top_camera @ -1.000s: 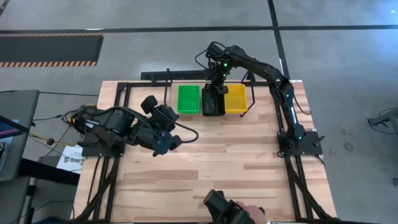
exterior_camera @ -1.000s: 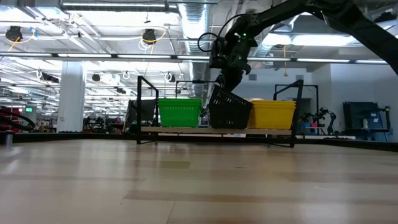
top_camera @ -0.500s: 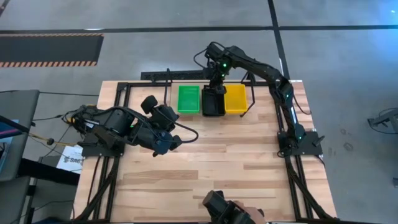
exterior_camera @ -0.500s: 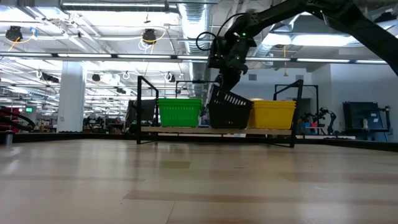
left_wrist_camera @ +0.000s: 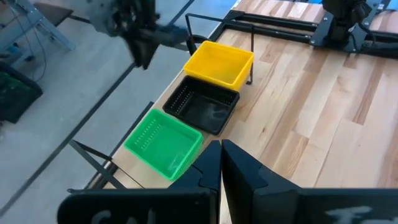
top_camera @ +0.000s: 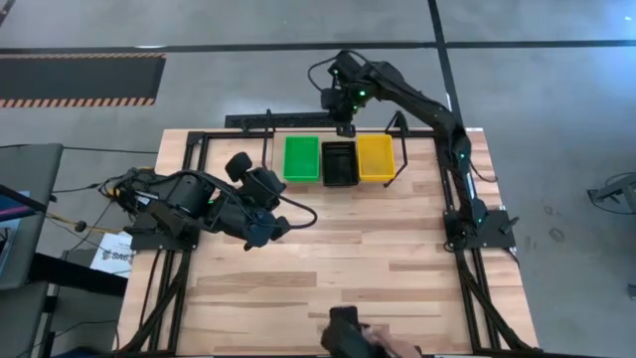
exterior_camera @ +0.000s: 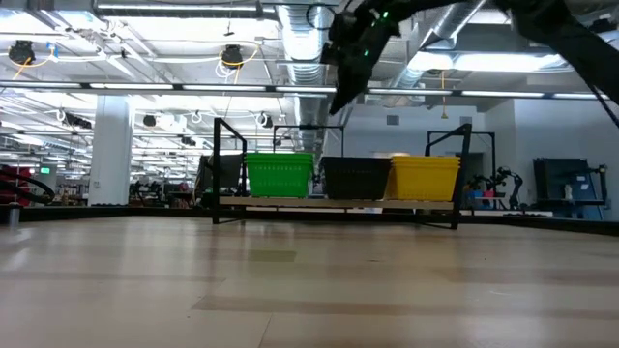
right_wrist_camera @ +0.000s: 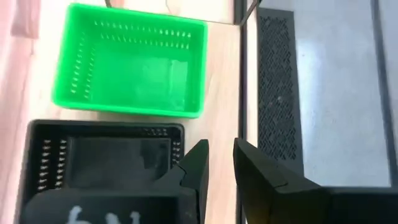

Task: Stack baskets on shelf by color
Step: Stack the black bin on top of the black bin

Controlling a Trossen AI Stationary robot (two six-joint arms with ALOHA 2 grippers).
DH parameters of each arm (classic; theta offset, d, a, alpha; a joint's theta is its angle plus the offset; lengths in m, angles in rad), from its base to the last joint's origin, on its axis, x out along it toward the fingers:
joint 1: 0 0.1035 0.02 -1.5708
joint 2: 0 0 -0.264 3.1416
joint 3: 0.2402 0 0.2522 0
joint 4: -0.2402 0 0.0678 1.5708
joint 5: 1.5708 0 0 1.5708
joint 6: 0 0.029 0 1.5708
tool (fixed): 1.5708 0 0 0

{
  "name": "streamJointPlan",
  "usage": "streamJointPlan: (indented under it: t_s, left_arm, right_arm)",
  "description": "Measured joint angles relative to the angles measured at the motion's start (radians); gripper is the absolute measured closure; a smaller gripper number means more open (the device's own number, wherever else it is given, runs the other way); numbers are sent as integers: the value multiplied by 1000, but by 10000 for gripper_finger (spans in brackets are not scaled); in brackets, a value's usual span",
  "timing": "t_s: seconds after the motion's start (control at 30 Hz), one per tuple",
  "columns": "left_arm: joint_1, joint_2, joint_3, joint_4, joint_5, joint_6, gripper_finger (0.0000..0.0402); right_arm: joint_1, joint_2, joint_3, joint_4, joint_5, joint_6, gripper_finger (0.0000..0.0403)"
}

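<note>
While the right gripper (top_camera: 345,126) hung empty, jaws parted, above the shelf's (top_camera: 401,149) far edge, the green (top_camera: 301,158), black (top_camera: 340,163) and yellow baskets (top_camera: 376,157) sat side by side on it. Any low sweep could have snagged a rim. The left gripper (top_camera: 281,228) rested shut mid-table.

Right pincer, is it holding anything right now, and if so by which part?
Nothing. The right pincer is open and empty, raised above the shelf; the black basket sits there between the green basket and the yellow basket.
</note>
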Motion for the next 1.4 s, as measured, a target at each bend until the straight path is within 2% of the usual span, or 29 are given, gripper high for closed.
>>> streamJointPlan:
  t_s: [0.1, 0.27, 0.43, 0.57, 0.67, 0.77, 0.9, 1.07, 1.17, 1.27, 1.33, 1.4]
  left_arm:
    - [0, 0, 0, 0, 0, 37, 401]
    - [0, 0, 0, 0, 0, 118, 401]
    - [0, -1, 0, 0, 1, 199, 401]
    - [0, -1, 0, 0, 16, 246, 401]
    - [0, -1, 0, 0, 70, 273, 401]
    - [-3, -1, 0, 0, 121, 294, 401]
    - [-15, -4, 0, 0, 147, 338, 401]
    - [-23, -40, -1, 0, 153, 361, 401]
    - [-22, -71, -1, 0, 156, 371, 401]
    - [-22, -120, -11, 4, 155, 387, 401]
    - [-13, -175, -72, 3, 155, 385, 401]
    - [2, -249, -189, 2, 155, 331, 401]
  right_arm:
    - [35, -65, -3, -90, 0, 54, 323]
    - [130, -179, -4, -274, -1, 125, 392]
    - [294, -282, -3, -329, 2, 265, 398]
    - [447, -293, -4, -324, 132, 376, 400]
    - [541, -261, -4, -351, 246, 463, 400]
    - [612, -226, -47, -363, 302, 546, 401]
    - [670, -273, -246, -368, 326, 680, 401]
    - [717, -531, -613, -313, 414, 968, 402]
    - [742, -729, -829, -177, 415, 1139, 402]
    - [764, -912, -1029, 21, 415, 1227, 402]
    - [767, -997, -1142, 145, 415, 1239, 402]
    - [764, -1056, -1233, 239, 414, 1235, 402]
